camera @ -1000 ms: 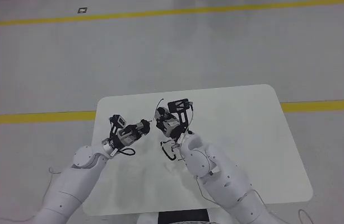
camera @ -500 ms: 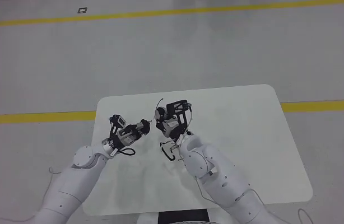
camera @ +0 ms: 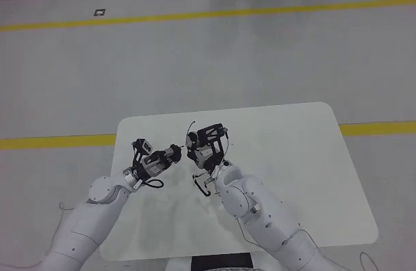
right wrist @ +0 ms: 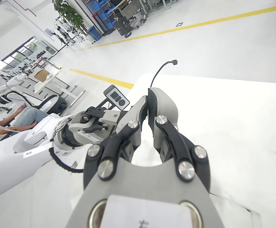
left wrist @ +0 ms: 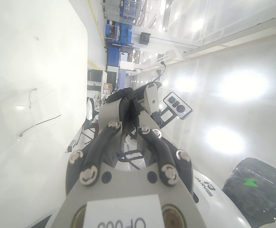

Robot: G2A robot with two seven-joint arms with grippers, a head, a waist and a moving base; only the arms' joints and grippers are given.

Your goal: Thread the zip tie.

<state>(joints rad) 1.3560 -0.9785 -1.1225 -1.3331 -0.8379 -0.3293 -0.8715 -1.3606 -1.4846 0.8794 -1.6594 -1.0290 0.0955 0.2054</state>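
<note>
White worktop [camera: 296, 169] takes up the lower middle of my top view, and both arms meet above its upper left part. My right claw [right wrist: 148, 99] is pinched tight on the black zip tie [right wrist: 158, 70]. In the right wrist view the strap rises from between the fingertips, curves toward the upper right of the frame and ends in its small square head, free in the air. From above, the same tie [camera: 192, 126] shows as a thin dark hook standing up from the right claw [camera: 192, 145], a little above and left of the picture's centre.

My left claw [left wrist: 128, 96] has its dark-padded fingertips pressed together. I cannot tell whether any part of the tie sits between them, since the pads hide what is there. In the top view the left claw [camera: 174, 154] is just beside the right one, to its lower left, with the two tips facing each other and nearly touching. Both claws are held up off the worktop.
</note>
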